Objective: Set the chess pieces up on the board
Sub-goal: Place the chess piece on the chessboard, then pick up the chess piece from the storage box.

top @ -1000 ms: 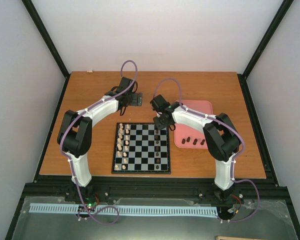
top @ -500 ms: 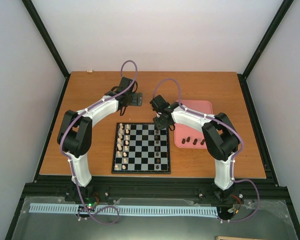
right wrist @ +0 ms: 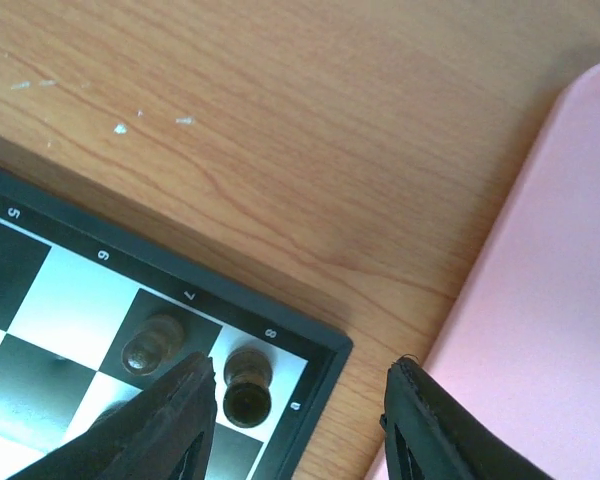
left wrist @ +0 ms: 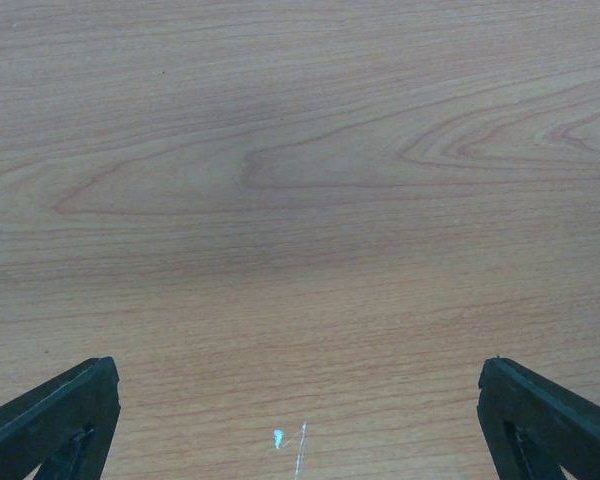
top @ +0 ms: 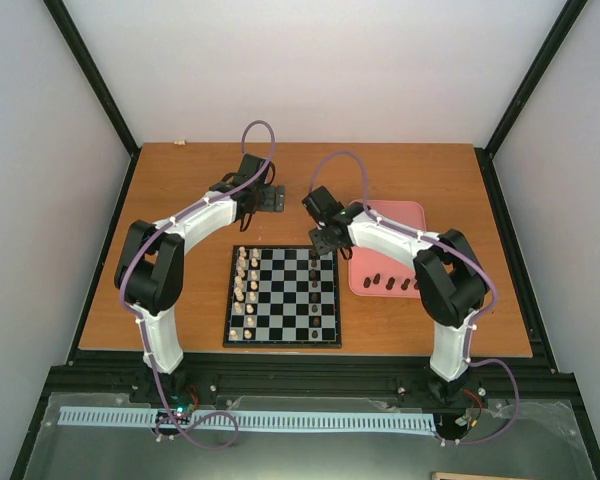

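Note:
The board [top: 281,343] lies in the middle of the table. Several dark chess pieces [top: 313,271] stand near its far right side, and several more [top: 390,283] lie on the pink tray [top: 390,222]. My right gripper [top: 324,243] hovers open over the board's far right corner [right wrist: 185,277]. In the right wrist view a dark piece [right wrist: 247,386] stands free on the corner square just inside my left finger [right wrist: 170,425], with another dark piece [right wrist: 152,342] on the adjacent square. My left gripper [top: 269,198] is open over bare wood [left wrist: 300,200] beyond the board.
Cream pieces [top: 246,285] fill two columns along the board's left side. The pink tray edge [right wrist: 550,300] lies close to the right of the board corner. A black frame borders the wooden table.
My right gripper's jaws have spread apart, leaving the dark piece standing on the corner square, and the gripper has drawn slightly toward the far edge. The left arm has not moved.

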### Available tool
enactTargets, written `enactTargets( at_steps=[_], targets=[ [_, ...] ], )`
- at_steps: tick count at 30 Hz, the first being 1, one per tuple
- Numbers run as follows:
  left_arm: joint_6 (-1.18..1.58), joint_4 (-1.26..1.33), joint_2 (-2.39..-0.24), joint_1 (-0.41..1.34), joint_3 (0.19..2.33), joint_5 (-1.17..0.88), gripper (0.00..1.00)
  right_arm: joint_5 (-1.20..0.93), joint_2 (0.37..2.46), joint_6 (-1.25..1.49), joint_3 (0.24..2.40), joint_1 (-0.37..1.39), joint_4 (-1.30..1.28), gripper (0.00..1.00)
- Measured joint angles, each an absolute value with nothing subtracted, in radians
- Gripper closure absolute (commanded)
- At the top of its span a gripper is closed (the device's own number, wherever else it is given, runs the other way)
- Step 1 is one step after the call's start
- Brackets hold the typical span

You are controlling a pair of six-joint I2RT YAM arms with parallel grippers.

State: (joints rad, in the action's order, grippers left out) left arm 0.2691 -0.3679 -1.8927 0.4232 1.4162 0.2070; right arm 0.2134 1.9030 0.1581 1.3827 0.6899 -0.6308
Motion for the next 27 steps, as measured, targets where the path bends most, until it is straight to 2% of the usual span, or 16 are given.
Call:
enactTargets(
  at_steps=[11,22,27],
  targets=[
    [0.269,-0.368,-1.893,0.423,1.416,0.209,0.00,0.292,1.742,0.189,1.302,0.690,-0.636,0.54],
    [0.269,-0.368,-1.893,0.423,1.416,0.208,0.00,0.269,1.409,0.293,0.983,0.690,-0.696,0.61],
    [0.269,-0.368,-1.893,0.423,1.416,0.209,0.00,0.238,1.361,0.313,0.921,0.704,-0.710,0.64]
  ],
)
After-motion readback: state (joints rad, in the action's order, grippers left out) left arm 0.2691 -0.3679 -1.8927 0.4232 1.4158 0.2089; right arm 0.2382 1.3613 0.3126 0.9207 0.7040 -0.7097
